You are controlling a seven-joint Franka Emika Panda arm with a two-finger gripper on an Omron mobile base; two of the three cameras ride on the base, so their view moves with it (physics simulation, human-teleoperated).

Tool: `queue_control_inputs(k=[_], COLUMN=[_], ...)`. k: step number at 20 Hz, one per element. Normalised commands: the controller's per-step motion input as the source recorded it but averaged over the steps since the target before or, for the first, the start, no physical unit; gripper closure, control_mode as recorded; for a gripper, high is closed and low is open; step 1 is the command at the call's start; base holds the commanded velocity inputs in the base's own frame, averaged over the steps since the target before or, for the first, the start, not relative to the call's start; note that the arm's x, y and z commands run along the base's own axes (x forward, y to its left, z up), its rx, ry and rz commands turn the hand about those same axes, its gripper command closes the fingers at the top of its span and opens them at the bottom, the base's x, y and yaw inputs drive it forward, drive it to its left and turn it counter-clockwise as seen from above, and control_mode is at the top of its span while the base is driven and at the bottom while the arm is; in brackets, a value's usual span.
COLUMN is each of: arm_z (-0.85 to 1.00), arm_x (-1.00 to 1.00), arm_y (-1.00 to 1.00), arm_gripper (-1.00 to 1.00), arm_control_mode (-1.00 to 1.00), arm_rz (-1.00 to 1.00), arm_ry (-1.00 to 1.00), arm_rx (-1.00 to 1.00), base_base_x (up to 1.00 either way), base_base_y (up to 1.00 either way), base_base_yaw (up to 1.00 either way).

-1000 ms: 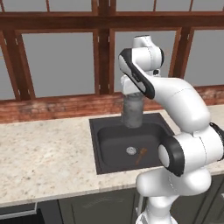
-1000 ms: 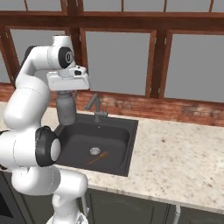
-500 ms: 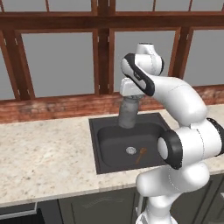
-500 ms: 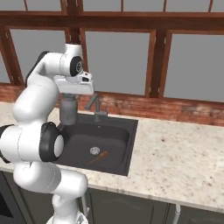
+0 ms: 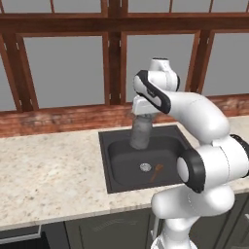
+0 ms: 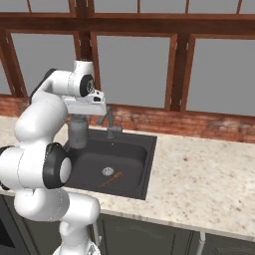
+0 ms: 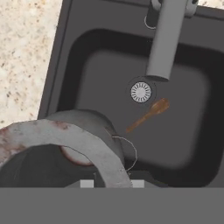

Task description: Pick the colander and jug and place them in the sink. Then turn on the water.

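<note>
My gripper point(image 5: 142, 115) is shut on the rim of the jug point(image 5: 140, 134), a dull grey jar with a narrower neck. The jug point(image 6: 78, 133) hangs slightly tilted over the back left part of the dark sink point(image 5: 125, 165). In the hand view the jug's worn rim point(image 7: 65, 133) curves across the lower left, above the sink basin point(image 7: 183, 127). The grey faucet point(image 6: 108, 119) stands behind the basin, and its spout point(image 7: 164, 39) reaches over the drain point(image 7: 141, 92). No water shows at the faucet. The colander is out of view.
A wooden spoon point(image 7: 148, 114) lies on the sink floor beside the drain point(image 5: 145, 167). Speckled beige counter point(image 5: 48, 170) runs on both sides of the basin, wide at the right point(image 6: 209, 174). A brick ledge and wood-framed windows point(image 6: 134, 69) rise behind.
The arm has carried the jug down and a little to the left, closer to the sink basin. The gripper has stayed shut on it.
</note>
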Motion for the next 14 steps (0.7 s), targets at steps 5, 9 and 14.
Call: queue_control_inputs(k=[5,9,14], arm_z=[-0.21,-0.20,-0.13], arm_x=[-0.01,-0.16,-0.32], arm_y=[0.00,0.00,0.00], arm_gripper=[1.00,1.00,1.00], arm_control_mode=[-1.00,-1.00,-1.00], arm_rz=[-0.03,-0.15,-0.26], arm_ry=[-0.01,-0.05,-0.03], arm_rx=[0.00,0.00,0.00], base_base_x=[0.00,0.00,0.00], base_base_y=[0.00,0.00,0.00], base_base_yaw=[0.00,0.00,0.00])
